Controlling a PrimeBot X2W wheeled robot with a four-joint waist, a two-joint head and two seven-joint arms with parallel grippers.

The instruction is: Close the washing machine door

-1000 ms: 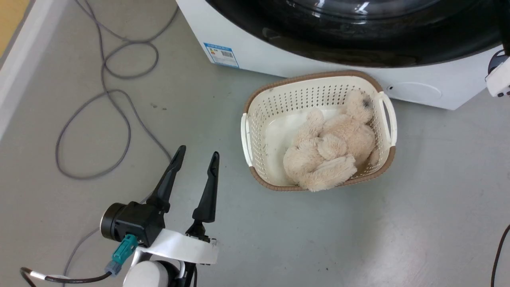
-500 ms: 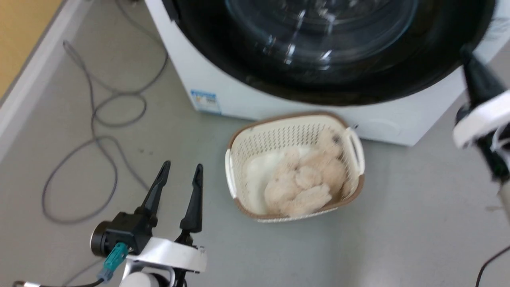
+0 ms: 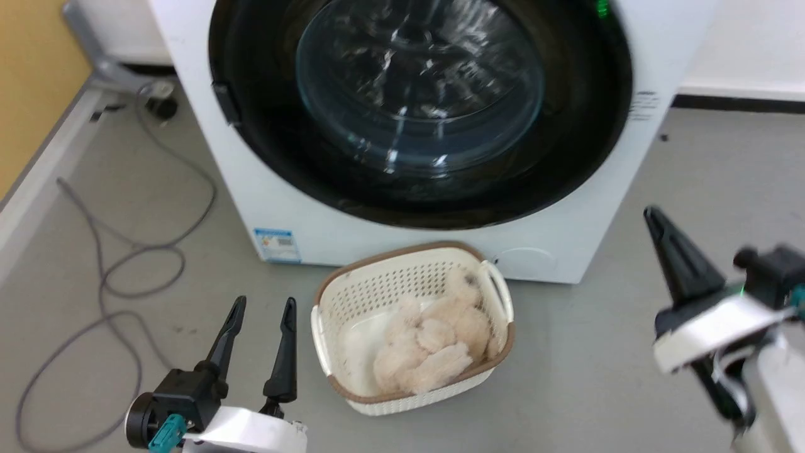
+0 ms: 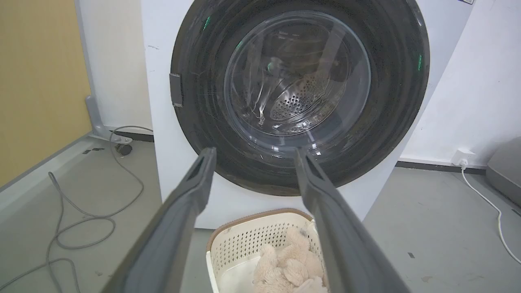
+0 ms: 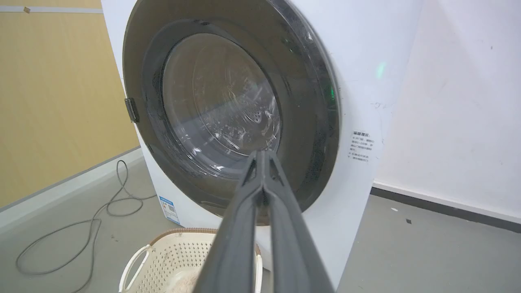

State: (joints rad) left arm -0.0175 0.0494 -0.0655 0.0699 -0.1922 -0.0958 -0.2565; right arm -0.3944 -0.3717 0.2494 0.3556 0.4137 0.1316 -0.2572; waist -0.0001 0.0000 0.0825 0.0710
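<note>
The washing machine door (image 3: 569,157) is a round black-rimmed disc with a bulging glass window, and it lies flat against the white washer front. The door (image 4: 195,101) also shows in the left wrist view, with the drum's holes visible through the glass. My left gripper (image 3: 264,303) hovers high over the floor, left of the basket, open and empty; its fingertips (image 4: 208,152) stand well apart. My right gripper (image 3: 654,220) hangs off the washer's right front corner, clear of the door (image 5: 313,134). Its fingertips (image 5: 262,154) are pressed together, holding nothing.
A cream laundry basket (image 3: 327,314) holding a beige plush toy (image 3: 427,343) stands on the grey floor just in front of the washer. A grey cable (image 3: 107,283) loops on the floor at the left beside a yellow wall. A white cord (image 4: 488,203) runs at the right.
The head camera has tilted up, so most of the door and washer front now show. The right gripper has drawn back from the door's right edge. The left gripper has risen a little, still open.
</note>
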